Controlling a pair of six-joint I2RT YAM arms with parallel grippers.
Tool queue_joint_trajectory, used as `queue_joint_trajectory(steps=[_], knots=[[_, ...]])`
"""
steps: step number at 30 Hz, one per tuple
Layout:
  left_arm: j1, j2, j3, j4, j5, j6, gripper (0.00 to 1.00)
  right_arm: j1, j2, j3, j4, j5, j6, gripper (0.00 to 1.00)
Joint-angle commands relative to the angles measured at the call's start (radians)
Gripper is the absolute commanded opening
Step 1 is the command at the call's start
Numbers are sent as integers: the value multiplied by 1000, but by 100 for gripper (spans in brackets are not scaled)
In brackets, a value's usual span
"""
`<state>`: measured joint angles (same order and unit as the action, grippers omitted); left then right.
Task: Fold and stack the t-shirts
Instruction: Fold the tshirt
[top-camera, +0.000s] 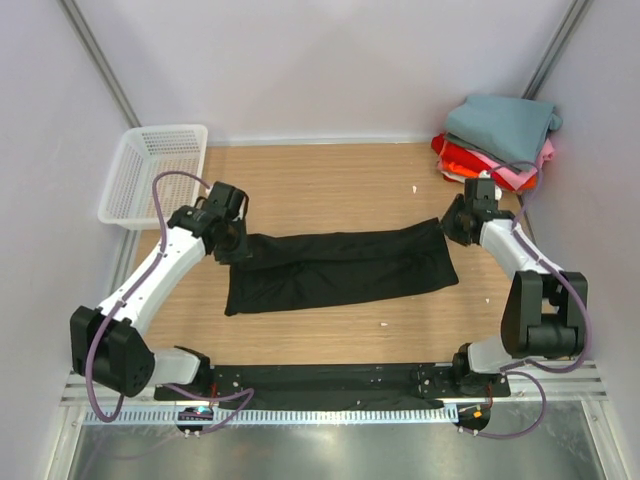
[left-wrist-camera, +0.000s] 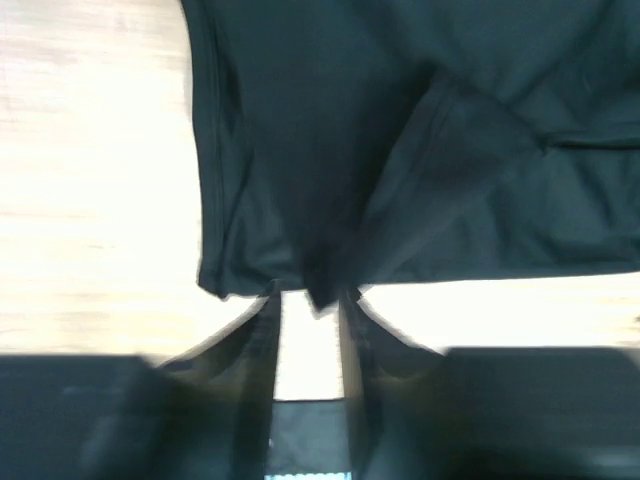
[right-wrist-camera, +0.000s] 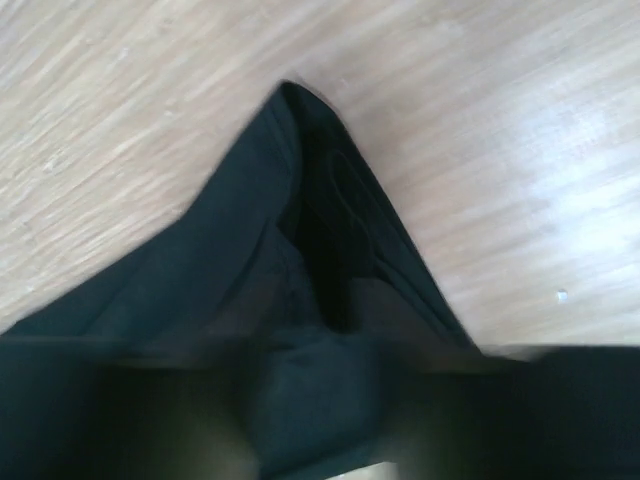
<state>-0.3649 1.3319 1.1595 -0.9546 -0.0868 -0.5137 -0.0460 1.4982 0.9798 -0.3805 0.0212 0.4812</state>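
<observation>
The black t-shirt (top-camera: 340, 265) lies in a long strip on the table (top-camera: 330, 180), with the left gripper (left-wrist-camera: 312, 296) and right gripper (top-camera: 453, 228) at its two ends, and I cannot tell if the right gripper pinches it.

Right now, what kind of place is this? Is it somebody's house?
Probably not a house. It looks like a robot test booth: plain pale walls close in a wooden table, a left arm and a right arm are mounted at its near edge, and a black t-shirt lies spread between them.
</observation>
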Motion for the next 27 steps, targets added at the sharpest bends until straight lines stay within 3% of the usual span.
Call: queue_joint_trajectory(steps=[1, 3, 6, 9, 13, 17, 27], knots=[[-8, -55, -52, 2, 9, -34, 34, 0, -110, -81, 22, 115, 63, 70], [-14, -83, -69, -15, 18, -46, 52, 1, -127, -99, 5, 160, 69, 81], [-17, -152, -90, -24, 18, -65, 67, 1, -165, -90, -29, 209, 66, 85], [-17, -192, -106, -6, 10, -83, 67, 1, -242, -92, -12, 174, 79, 84], [-17, -169, -141, 43, 10, -117, 65, 24, -294, -107, 136, -48, 60, 79], [-19, -122, -196, 164, 31, -175, 59, 153, -158, -8, 108, -171, -22, 73], [-43, 128, -255, 349, 36, -246, 50, 253, 217, 114, 75, -139, -78, 66]])
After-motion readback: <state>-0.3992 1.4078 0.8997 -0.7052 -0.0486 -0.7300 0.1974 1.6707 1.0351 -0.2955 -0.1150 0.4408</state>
